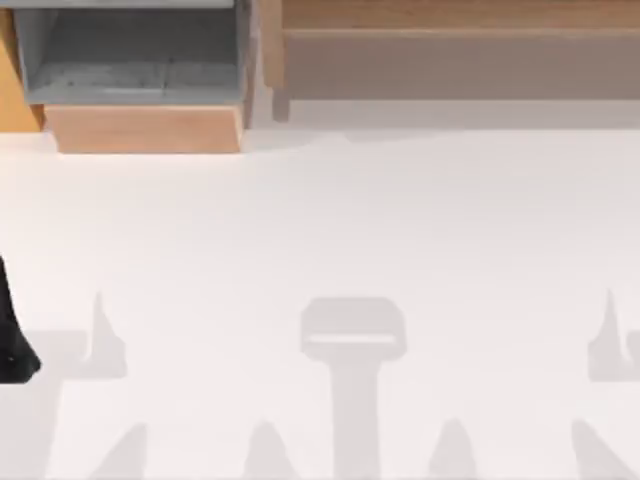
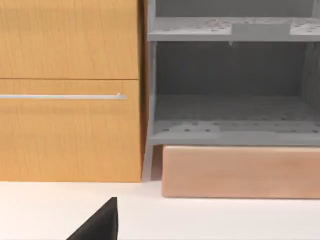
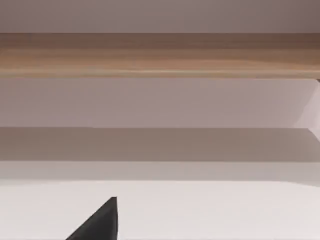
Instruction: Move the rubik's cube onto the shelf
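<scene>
The rubik's cube is out of view. The shelf (image 1: 450, 15) is a long light-brown wooden ledge along the table's far edge at the right, with a grey-brown shadow (image 1: 450, 65) under its front edge. In the right wrist view the shelf (image 3: 160, 55) runs across the picture beyond bare white table. A black part of my right gripper (image 3: 100, 225) pokes in there, well short of the shelf. My left arm (image 1: 12, 340) sits at the table's left edge, and a black part of my left gripper (image 2: 100, 225) faces the open grey unit.
An open grey unit (image 1: 130, 60) stands at the far left, its light-wood base (image 1: 145, 128) towards me. Beside it in the left wrist view is a wooden cabinet front with a metal bar handle (image 2: 65, 96). White table (image 1: 320, 230) spreads between.
</scene>
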Action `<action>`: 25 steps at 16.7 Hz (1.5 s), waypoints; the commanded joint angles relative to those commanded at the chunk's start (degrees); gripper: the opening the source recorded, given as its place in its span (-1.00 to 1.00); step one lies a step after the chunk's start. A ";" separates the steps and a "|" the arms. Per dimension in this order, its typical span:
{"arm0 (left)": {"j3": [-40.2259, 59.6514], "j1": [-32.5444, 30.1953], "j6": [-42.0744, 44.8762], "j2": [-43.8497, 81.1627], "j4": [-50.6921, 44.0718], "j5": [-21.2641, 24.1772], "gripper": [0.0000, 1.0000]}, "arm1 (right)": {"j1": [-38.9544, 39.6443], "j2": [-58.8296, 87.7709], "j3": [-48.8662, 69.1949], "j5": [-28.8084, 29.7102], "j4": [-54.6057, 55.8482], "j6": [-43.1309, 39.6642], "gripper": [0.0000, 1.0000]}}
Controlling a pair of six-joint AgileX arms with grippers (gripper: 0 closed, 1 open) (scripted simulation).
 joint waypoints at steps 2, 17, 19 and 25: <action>0.00 0.00 0.00 0.00 0.00 0.00 1.00 | 0.00 0.00 0.00 0.00 0.00 0.00 1.00; 26.12 9.72 37.36 53.81 27.81 10.94 1.00 | 0.00 0.00 0.00 0.00 0.00 0.00 1.00; 31.60 11.81 45.26 65.17 33.66 13.26 1.00 | 0.00 0.00 0.00 0.00 0.00 0.00 1.00; 47.48 17.93 68.16 98.10 50.66 20.00 1.00 | 0.00 0.00 0.00 0.00 0.00 0.00 1.00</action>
